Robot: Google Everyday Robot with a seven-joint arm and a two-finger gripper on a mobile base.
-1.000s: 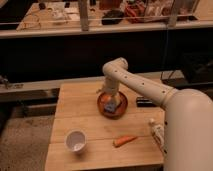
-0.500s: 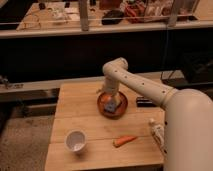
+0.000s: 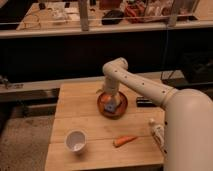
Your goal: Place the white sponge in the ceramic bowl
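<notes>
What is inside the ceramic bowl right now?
The end effector is down inside the ceramic bowl, with the white sponge at its tip. The arm covers the bowl's back part.

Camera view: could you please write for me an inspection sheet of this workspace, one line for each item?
Surface: wooden table, bare planks between the things.
Job's things: sponge inside the bowl, which stands mid-table.
Clutter: cup upright at front left; carrot lying at the front; dark flat object right of the bowl; pale bottle-like item at the right edge.
Gripper: gripper lowered into the bowl, at the sponge; whether it holds the sponge cannot be told.
Cables: thin cable hanging behind the table at the back right.
Surroundings: dark shelf behind the table; cluttered counter beyond the railing.
</notes>
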